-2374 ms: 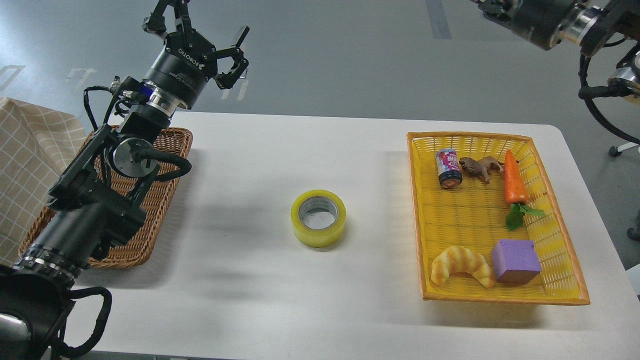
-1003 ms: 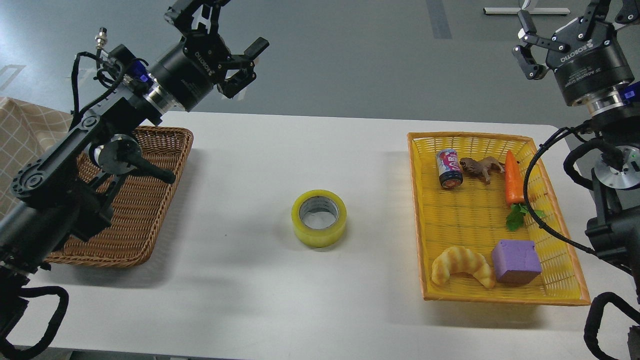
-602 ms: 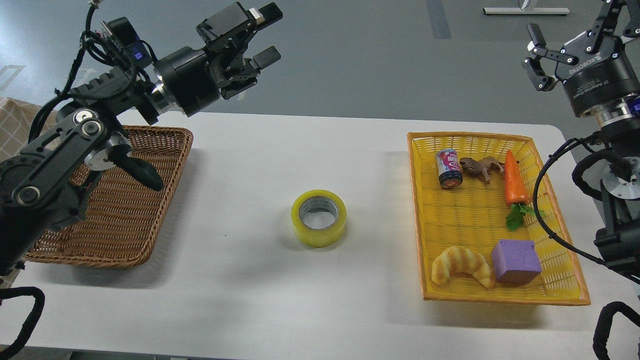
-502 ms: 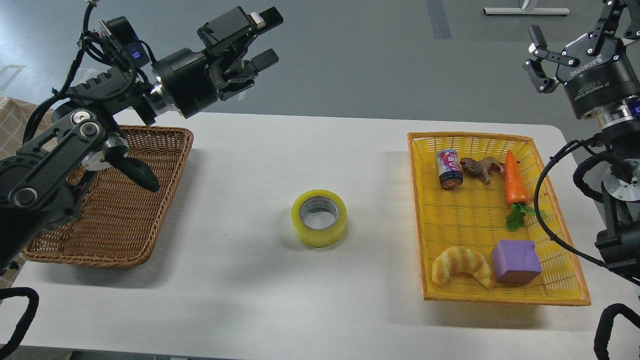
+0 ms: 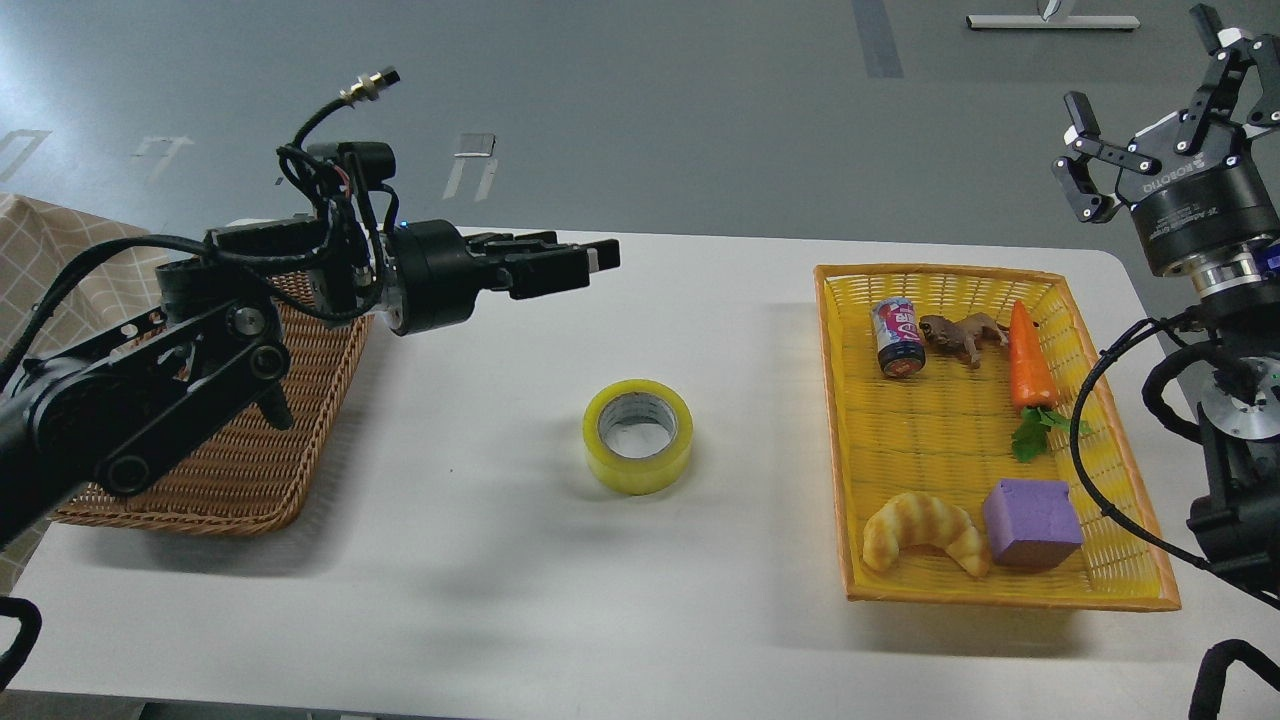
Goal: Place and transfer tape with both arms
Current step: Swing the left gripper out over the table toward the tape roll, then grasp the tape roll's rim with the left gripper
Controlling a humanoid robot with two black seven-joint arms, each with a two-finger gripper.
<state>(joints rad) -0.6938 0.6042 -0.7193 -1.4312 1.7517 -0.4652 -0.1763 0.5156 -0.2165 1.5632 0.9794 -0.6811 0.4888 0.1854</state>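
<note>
The tape [image 5: 638, 436], a yellow translucent roll with a grey-white core, lies flat on the white table [image 5: 500, 600] near its middle. My left gripper [image 5: 592, 264] points level to the right, above and to the rear left of the tape, not touching it. Its fingers are seen side-on, a little apart, and hold nothing. My right gripper [image 5: 1150, 95] is raised at the far right, beyond the table's back corner. Its fingers are spread wide and it is empty.
A brown wicker basket [image 5: 250, 470] sits at the left under my left arm. A yellow basket [image 5: 830, 400] at the right holds a can [image 5: 898, 337], a toy animal [image 5: 962, 335], a carrot [image 5: 1030, 360], a croissant [image 5: 925, 530] and a purple block [image 5: 1032, 520].
My left gripper has swung down and to the right, turning level over the table closer to the tape. My right gripper has moved down and to the right. The tape has not moved.
</note>
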